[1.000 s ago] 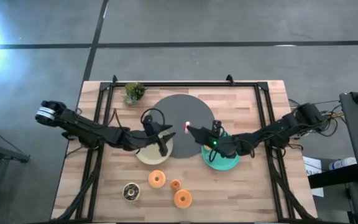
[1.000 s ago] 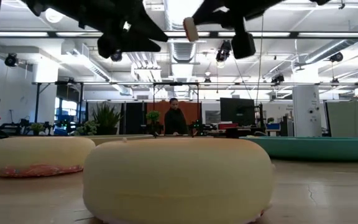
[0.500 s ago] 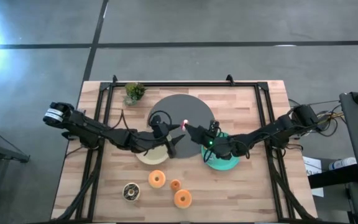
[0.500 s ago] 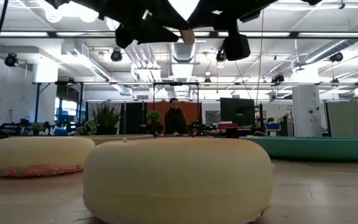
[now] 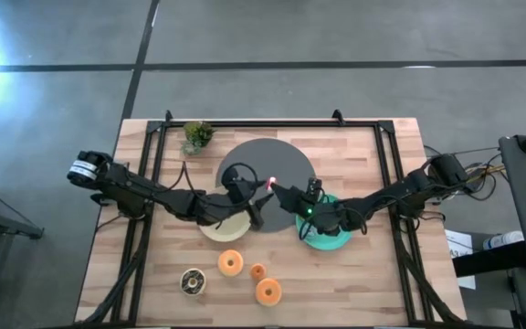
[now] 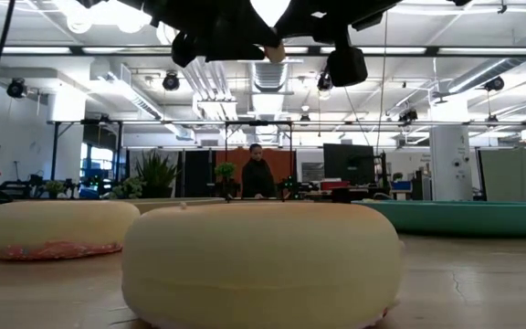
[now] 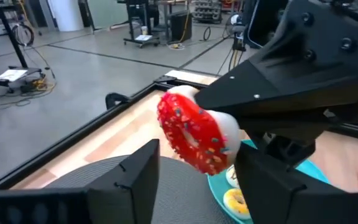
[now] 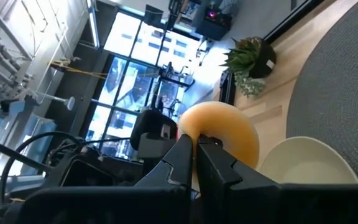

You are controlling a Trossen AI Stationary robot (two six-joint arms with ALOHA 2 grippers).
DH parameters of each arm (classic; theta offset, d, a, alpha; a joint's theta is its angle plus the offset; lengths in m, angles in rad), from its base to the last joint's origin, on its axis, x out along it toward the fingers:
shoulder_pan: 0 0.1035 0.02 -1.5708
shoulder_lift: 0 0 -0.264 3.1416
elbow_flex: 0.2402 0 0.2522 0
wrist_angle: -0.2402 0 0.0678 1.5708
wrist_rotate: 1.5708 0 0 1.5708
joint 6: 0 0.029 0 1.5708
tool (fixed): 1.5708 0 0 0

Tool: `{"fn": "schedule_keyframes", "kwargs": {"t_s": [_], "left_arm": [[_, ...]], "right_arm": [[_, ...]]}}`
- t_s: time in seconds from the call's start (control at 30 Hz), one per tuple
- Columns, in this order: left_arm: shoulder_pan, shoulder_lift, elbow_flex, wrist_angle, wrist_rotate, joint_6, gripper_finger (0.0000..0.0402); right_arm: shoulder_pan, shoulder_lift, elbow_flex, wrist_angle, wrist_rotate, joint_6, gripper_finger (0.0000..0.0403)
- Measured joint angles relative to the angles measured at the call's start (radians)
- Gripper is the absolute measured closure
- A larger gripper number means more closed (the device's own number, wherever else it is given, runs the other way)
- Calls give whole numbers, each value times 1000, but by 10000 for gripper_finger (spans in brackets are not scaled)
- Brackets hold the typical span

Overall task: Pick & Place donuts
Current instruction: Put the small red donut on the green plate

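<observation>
A small donut (image 7: 194, 138), red-frosted with sprinkles on one face and orange on the other (image 8: 225, 134), hangs in the air over the middle of the dark grey disc (image 5: 263, 164). My right gripper (image 5: 275, 188) is shut on it. My left gripper (image 7: 194, 183) is open and faces the right one. Its two fingers stand on either side of the donut's lower part, apart from it. Three orange donuts (image 5: 230, 263) (image 5: 257, 271) (image 5: 268, 291) and a chocolate one (image 5: 192, 281) lie flat on the table near its front edge. My right gripper pinches the donut's rim (image 8: 211, 138) between its two shut fingers (image 8: 184, 155). The fingers come level from the table's right. The donut stands on edge, lifted clear of the table. Its red face is turned to my left gripper and its orange face to my right wrist.
A cream plate (image 5: 219, 228) lies under my left gripper, and a teal plate (image 5: 329, 239) holding small donuts (image 7: 235, 202) lies under my right arm. A potted plant (image 5: 197, 135) stands at the far left. A person (image 6: 257, 174) stands far behind the table.
My left gripper has moved toward the table's right, up to the donut in my right gripper, so that its fingers now flank the donut. My right gripper and the donut have kept nearly still.
</observation>
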Motion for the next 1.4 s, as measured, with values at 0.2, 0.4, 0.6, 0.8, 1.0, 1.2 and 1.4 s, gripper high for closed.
{"fn": "schedule_keyframes", "kwargs": {"t_s": [0.2,0.4,0.6,0.8,1.0,1.2,1.4], "left_arm": [[0,4,10,-29,0,21,333],[0,4,10,-36,0,66,395],[1,4,11,-102,-3,71,400],[1,11,11,-112,132,133,400],[1,114,23,-118,212,239,401],[5,304,182,-129,282,351,401],[3,524,459,-295,284,464,401]], "right_arm": [[0,0,0,-2,-8,-3,382],[15,-4,-2,-7,-34,-40,339],[50,-151,-10,-447,-135,-33,283],[104,-354,24,-996,-214,46,249],[140,-444,158,-1472,-192,162,248],[142,-447,303,-1589,-110,88,257],[145,-447,417,-1602,-29,-5,259]]}}
